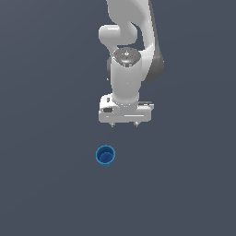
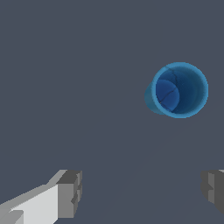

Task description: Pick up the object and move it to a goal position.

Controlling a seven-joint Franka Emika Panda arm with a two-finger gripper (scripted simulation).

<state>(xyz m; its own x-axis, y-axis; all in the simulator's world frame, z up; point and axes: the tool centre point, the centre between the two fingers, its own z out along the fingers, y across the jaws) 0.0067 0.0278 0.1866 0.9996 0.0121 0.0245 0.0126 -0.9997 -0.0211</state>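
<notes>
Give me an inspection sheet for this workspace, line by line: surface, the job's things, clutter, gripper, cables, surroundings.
Surface: plain dark grey floor, flat, no marks seen.
Job's things: one blue cup, upright with its opening up and hollow showing; it stands free, touching nothing. No goal marker seen.
Clutter: nothing seen.
Gripper: the gripper is open and empty, fingers spread wide; it is apart from the cup, which sits off to the exterior view's left of its midline.
Cables: nothing seen.
Surroundings: only the white arm; nothing else seen.
</notes>
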